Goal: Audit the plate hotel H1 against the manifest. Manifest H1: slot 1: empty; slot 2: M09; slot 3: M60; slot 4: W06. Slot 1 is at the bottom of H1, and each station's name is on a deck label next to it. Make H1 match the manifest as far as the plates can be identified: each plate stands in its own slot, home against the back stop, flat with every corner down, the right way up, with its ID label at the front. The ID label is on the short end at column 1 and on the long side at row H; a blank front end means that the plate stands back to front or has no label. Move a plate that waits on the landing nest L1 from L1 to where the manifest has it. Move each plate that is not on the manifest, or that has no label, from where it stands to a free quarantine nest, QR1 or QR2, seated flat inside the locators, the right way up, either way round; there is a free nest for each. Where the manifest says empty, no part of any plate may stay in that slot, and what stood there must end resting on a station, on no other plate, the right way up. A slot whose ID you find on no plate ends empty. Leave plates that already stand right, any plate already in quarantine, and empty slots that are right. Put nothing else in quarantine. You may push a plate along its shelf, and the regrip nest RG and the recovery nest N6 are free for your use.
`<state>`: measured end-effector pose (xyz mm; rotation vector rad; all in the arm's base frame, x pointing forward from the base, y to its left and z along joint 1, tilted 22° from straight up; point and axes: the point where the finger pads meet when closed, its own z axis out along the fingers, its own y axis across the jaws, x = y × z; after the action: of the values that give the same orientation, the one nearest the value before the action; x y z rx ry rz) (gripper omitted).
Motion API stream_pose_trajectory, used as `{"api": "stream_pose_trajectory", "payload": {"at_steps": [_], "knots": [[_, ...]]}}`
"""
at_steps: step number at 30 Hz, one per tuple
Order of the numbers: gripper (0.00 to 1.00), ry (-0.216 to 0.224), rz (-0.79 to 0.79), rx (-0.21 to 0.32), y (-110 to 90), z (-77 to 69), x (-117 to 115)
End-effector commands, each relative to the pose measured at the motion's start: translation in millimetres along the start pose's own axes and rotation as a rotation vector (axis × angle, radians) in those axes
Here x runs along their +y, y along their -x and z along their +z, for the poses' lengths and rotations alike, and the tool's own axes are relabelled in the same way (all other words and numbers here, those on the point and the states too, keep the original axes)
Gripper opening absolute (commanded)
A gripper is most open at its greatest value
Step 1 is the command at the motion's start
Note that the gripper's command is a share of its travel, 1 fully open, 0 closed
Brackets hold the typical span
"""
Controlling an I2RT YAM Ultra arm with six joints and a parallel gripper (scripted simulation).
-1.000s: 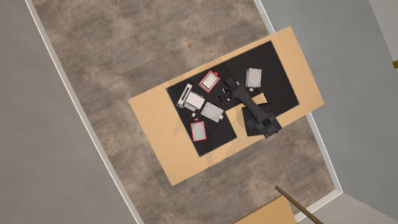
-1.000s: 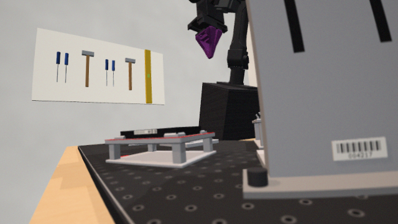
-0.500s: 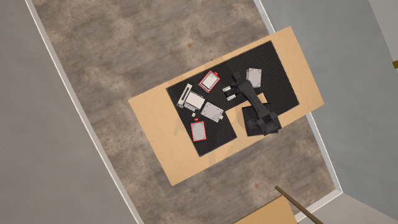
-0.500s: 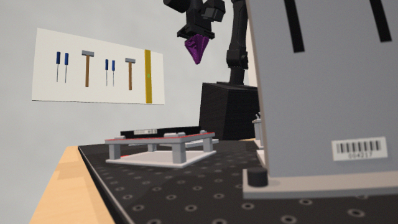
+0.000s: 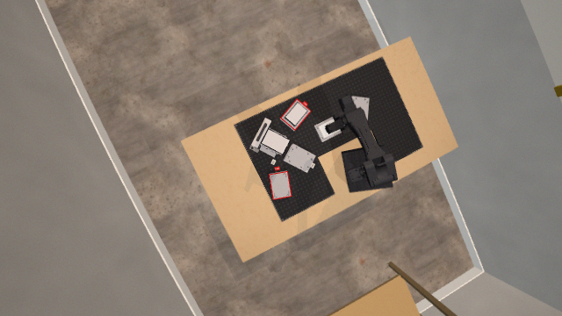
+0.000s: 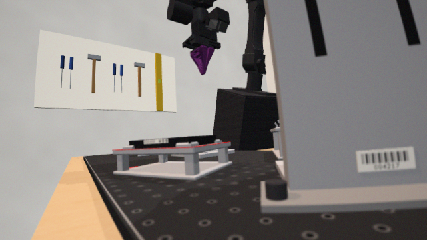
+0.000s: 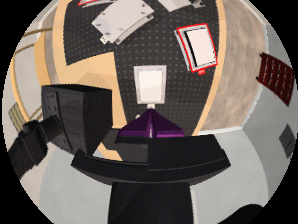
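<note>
The plate hotel H1 point(image 5: 275, 141) stands at the left of the black deck. In the side view its grey wall point(image 6: 337, 100) with a barcode label fills the right, and the slots are hidden. My gripper point(image 5: 332, 127) point(image 6: 202, 63) point(image 7: 150, 111) has purple fingers that are shut on nothing. It hangs high above a small white nest point(image 5: 321, 132) point(image 7: 149, 84) near the deck's middle. No plate labels can be read in any view.
Two red-rimmed nests stand on the deck, one behind the hotel point(image 5: 295, 115) point(image 7: 197, 48) and one in front point(image 5: 280, 185) point(image 6: 173, 151). A grey nest point(image 5: 299, 158) point(image 7: 123, 16) lies beside the hotel. Another grey nest point(image 5: 362, 104) is partly under the arm. The arm's base point(image 5: 369, 171) point(image 6: 245, 117) stands on the right.
</note>
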<state>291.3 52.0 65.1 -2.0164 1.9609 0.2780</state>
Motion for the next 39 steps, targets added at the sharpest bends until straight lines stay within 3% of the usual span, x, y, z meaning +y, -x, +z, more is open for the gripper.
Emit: {"api": "stream_pose_trajectory", "payload": {"at_steps": [1, 13, 14, 18, 33, 35, 39], "knots": [[0.0, -0.011, -0.029, -0.009, -0.8, -3.4, -1.6], [0.0, -0.01, -0.029, -0.008, -40.5, -3.0, -0.8], [1.0, -0.01, -0.029, -0.008, -40.5, 0.3, -0.9], [1.0, -0.01, -0.029, -0.008, -40.4, 6.9, -0.9], [1.0, -0.01, -0.028, -0.009, -39.9, 56.9, -1.3], [1.0, -0.01, -0.028, -0.009, -39.9, 56.9, -1.3], [1.0, -0.01, -0.028, -0.009, -39.8, 70.3, -1.4]]}}
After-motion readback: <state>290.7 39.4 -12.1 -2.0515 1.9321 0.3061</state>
